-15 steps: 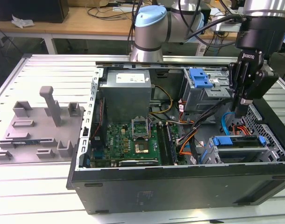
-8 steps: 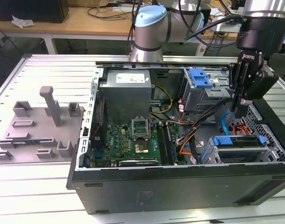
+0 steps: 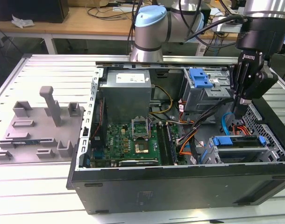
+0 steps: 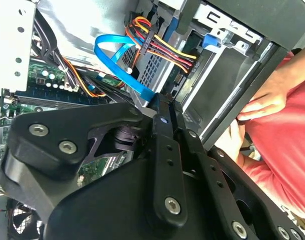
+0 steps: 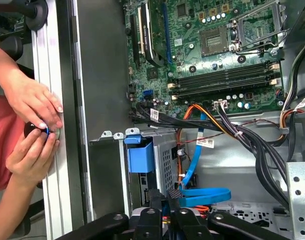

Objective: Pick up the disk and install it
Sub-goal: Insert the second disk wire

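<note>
A robotics lab: an open computer case sits on a slotted aluminium table, wooden workbenches strewn with cables behind

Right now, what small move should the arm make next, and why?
Probably ease the end effector a little higher: it has closed on the blue cable beside the disk, whose blue carrier sits in the case's corner bay, apparently not yet touched.
</note>
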